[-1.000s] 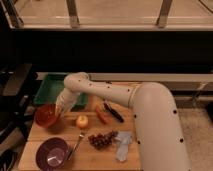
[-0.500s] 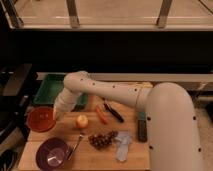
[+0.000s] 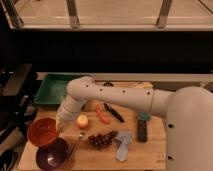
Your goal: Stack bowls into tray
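Clamped on the rim of the red-orange bowl [image 3: 42,132], the claw [image 3: 59,128] holds it over the purple bowl [image 3: 51,155] on the bench [image 3: 145,145] (stacking looks close); the green tray [image 3: 49,90] sits well behind, without bowls

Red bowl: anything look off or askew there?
Yes. The red-orange bowl is tilted, gripped at its right rim by the gripper, shut on it, and overlaps the purple bowl near the table's front-left corner. The green tray behind holds neither bowl. Nothing looks spilled.
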Tool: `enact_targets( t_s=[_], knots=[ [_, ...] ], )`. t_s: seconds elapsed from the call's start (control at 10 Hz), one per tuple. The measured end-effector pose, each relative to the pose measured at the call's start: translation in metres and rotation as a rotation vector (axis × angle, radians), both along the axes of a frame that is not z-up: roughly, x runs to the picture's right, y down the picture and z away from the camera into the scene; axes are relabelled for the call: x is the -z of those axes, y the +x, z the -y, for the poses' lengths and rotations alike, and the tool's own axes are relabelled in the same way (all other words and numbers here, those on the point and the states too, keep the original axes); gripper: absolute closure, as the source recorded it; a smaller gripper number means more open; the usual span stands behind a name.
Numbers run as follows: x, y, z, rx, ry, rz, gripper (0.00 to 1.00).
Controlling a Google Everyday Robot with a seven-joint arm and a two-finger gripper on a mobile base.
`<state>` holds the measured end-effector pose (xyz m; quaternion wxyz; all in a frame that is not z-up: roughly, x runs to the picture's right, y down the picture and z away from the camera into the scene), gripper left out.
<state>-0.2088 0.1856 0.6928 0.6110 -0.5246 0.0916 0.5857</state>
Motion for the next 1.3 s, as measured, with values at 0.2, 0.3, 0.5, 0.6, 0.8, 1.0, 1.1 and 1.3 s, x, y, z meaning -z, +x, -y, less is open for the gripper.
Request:
enact_targets(
  t_s=[0.2, 0.3, 0.5, 0.6, 0.8, 1.0, 1.1, 1.3],
  knots=[
    [0.000, 0.001, 0.001, -0.003, 0.000, -0.001, 1.00],
    [0.000, 0.000, 0.000, -0.001, 0.000, 0.000, 1.00],
    [0.000, 0.000, 0.000, -0.001, 0.000, -0.001, 1.00],
    [-0.001, 0.001, 0.000, -0.002, -0.001, -0.003, 1.00],
    [0.001, -0.002, -0.010, 0.003, -0.020, -0.003, 1.00],
    [0.011, -0.006, -0.032, 0.011, -0.050, -0.003, 0.98],
    [0.020, -0.009, -0.048, 0.020, -0.070, -0.001, 0.90],
    [0.030, -0.009, -0.062, 0.031, -0.091, -0.010, 0.71]
  ],
)
